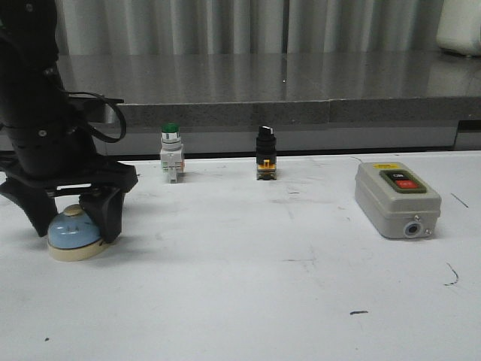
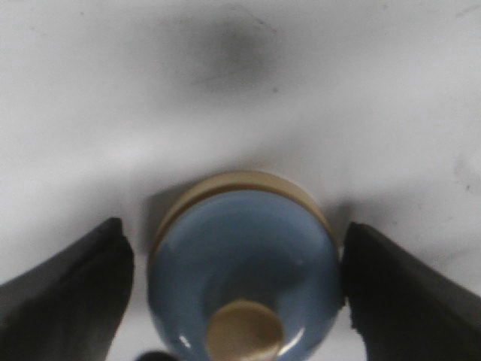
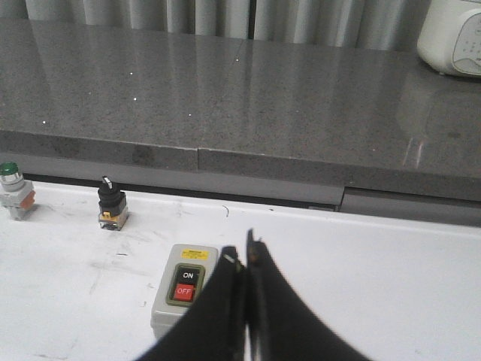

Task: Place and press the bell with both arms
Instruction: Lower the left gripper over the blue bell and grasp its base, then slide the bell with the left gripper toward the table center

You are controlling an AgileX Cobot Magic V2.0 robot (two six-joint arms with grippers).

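At the table's near left, the left gripper [image 1: 73, 218] straddles the bell [image 1: 74, 234], jaws apart; the right gripper [image 3: 242, 259] is closed.

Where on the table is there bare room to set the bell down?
Bare tabletop spans the front, between the bell in the left gripper and the grey box. The back row is tighter: green-capped switch and black selector switch.

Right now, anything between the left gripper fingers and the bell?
Nothing visible. The left gripper is open and straddles the bell on the table, one finger on each side. In the left wrist view a thin gap shows beside the bell on one side; the other finger looks at its edge.
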